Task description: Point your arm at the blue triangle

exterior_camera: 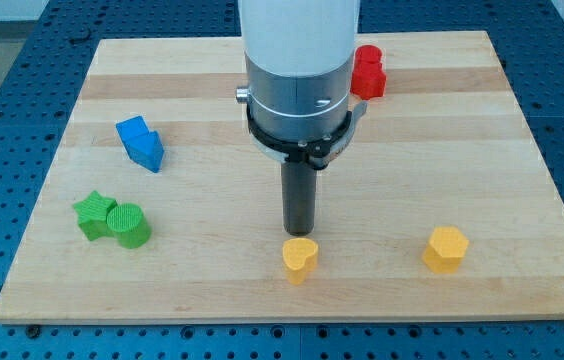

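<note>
The blue triangle [140, 142] lies on the wooden board [442, 150] at the view's left, above the middle. My tip [300, 234] stands near the board's lower middle, well to the right of and below the blue triangle. It sits just above a yellow heart-shaped block [300, 258], close to touching it. The arm's white and grey body rises over the board's top middle.
A green star-like block [93, 214] and a green cylinder [129, 225] touch each other at lower left. A yellow hexagonal block [446, 248] lies at lower right. A red block [368, 72] sits at the top, partly hidden by the arm.
</note>
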Robot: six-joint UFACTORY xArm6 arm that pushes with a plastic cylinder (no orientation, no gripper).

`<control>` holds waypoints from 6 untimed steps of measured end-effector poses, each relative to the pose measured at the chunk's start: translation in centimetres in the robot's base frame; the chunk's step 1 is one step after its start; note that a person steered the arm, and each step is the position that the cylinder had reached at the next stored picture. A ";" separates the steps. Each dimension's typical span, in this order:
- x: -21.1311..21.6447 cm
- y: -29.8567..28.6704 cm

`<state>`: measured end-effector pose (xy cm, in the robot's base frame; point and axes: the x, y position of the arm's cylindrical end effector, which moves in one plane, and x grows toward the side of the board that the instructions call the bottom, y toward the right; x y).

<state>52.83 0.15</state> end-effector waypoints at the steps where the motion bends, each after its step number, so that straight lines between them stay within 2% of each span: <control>1: -1.1 -1.1; 3: -5.9 -8.3; 6: -5.9 -18.8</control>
